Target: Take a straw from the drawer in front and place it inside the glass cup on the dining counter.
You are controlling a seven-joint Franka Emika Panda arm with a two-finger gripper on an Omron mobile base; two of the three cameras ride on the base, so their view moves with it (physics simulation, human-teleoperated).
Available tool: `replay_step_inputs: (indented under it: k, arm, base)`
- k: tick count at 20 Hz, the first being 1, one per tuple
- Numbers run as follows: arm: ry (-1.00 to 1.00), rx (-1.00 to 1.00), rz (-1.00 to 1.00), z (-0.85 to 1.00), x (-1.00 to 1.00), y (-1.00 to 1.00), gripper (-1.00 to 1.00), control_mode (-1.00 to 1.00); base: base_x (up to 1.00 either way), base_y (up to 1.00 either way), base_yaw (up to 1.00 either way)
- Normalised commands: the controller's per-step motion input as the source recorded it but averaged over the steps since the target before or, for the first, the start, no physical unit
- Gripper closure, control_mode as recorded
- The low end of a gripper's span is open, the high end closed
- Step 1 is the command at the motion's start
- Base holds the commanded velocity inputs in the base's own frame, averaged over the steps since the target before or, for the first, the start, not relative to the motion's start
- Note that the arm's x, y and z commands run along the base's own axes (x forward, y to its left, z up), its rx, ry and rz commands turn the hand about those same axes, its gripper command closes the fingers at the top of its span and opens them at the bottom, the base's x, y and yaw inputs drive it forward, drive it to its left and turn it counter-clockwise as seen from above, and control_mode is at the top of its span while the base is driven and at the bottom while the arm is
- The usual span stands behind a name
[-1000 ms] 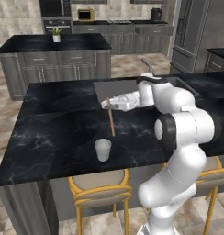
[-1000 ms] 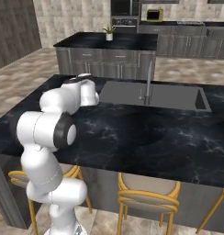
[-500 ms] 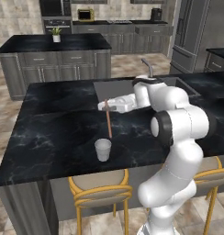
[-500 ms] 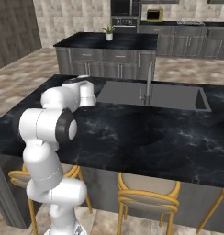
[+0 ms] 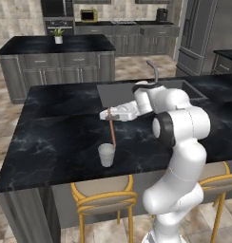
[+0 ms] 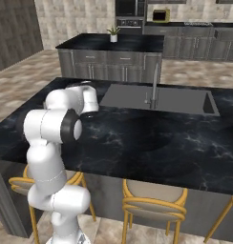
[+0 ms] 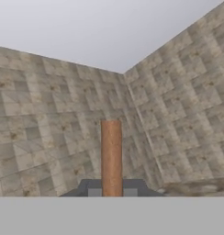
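The fingers [image 5: 110, 114] are closed tight on the straw [image 5: 112, 134], which hangs upright with its lower end just over the glass cup [image 5: 107, 154] on the black tabletop [image 5: 56, 137]; the placing step is in hand, and next calls for lowering and letting go

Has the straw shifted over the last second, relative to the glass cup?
Yes. In the left base view the straw, held in the end effector, has moved left toward the glass cup; its lower end now hangs just above the cup's rim.

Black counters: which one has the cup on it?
The near counter with the sink and stools; the cup sits near its front edge. The far one holds a potted plant.
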Motion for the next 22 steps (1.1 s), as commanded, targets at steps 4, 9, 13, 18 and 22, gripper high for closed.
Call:
replay_step_inputs:
  k: [4,9,13,18,22]
  arm:
    - [0.00,0.00,0.01,-0.21,0.02,0.13,1.00,-1.00]
    - [-0.03,0.00,0.00,-0.17,0.02,0.13,1.00,-1.00]
    - [-0.08,0.00,0.00,-0.12,0.09,0.07,1.00,-1.00]
    - [-0.07,0.00,0.01,-0.19,0.08,0.00,1.00,-1.00]
    - [-0.02,0.00,0.02,-0.24,0.04,0.00,1.00,-1.00]
  base:
    - [0.00,0.00,0.00]
    - [0.00,0.00,0.00]
    - [0.00,0.00,0.00]
    - [0.00,0.00,0.00]
    - [0.00,0.00,0.00]
